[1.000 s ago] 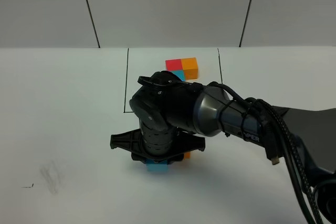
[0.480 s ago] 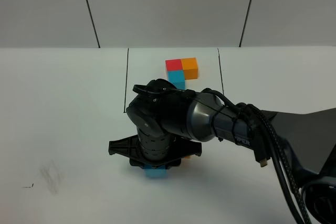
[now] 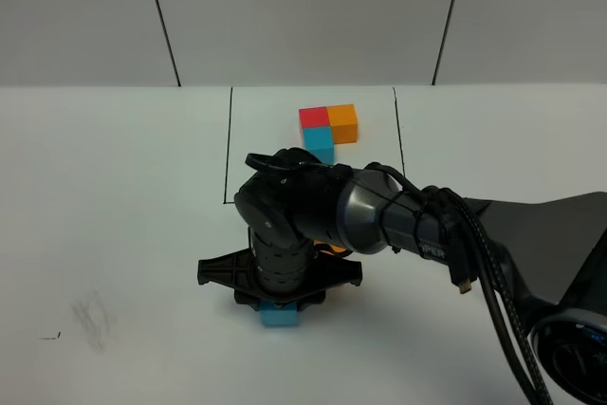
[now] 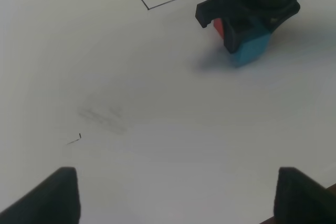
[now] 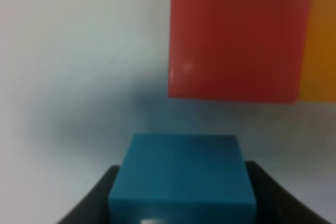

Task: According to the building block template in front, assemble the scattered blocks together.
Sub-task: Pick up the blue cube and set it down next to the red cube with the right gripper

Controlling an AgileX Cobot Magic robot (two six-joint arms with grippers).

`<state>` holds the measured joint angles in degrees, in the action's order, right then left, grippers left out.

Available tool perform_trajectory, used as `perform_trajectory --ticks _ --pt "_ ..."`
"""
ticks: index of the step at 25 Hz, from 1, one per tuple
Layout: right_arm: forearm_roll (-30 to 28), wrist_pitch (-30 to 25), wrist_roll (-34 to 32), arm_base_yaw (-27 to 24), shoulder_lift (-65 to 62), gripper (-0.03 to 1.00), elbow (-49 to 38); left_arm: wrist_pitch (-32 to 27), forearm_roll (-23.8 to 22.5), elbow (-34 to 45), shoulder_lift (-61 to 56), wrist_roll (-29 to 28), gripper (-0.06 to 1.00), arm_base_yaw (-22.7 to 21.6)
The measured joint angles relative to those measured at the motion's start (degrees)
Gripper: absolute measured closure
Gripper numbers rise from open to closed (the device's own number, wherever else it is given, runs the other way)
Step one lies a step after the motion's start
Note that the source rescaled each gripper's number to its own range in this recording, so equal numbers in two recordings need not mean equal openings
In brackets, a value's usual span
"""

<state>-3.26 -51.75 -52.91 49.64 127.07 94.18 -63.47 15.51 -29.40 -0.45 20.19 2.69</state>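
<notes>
The building block template [image 3: 327, 130] lies at the back inside a thin black frame: red and orange cubes in a row, blue below red. My right gripper [image 3: 281, 303] reaches across the middle and is shut on the light blue cube [image 3: 281, 317], low at the table; that cube also shows in the right wrist view [image 5: 182, 174] and the left wrist view [image 4: 251, 49]. The loose red cube [image 5: 239, 35] and orange cube [image 5: 319, 40] sit side by side just beyond it, with a gap. My arm hides the red cube from above; an orange sliver [image 3: 330, 249] shows. My left gripper [image 4: 178, 198] is open and empty.
Black frame lines [image 3: 229, 149] mark the white table around the template. A faint grey smudge [image 3: 92, 318] and a small black mark [image 3: 49, 336] lie on the front left of the table. My right arm's dark body and cables [image 3: 455, 234] span the right side.
My right gripper has shifted slightly toward the table's front with the light blue cube in it. The template cubes have not moved.
</notes>
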Motion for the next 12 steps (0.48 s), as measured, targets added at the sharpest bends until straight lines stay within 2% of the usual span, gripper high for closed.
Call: perform_trajectory --ticks 3,12 --pt "1.3 -0.3 1.9 -1.2 0.1 0.77 0.0 0.0 -0.1 0.0 0.0 0.0 0.09 0.0" --pt "0.2 -0.6 1.1 -1.5 0.6 0.77 0.0 0.0 -1.5 0.0 0.0 0.0 0.09 0.0"
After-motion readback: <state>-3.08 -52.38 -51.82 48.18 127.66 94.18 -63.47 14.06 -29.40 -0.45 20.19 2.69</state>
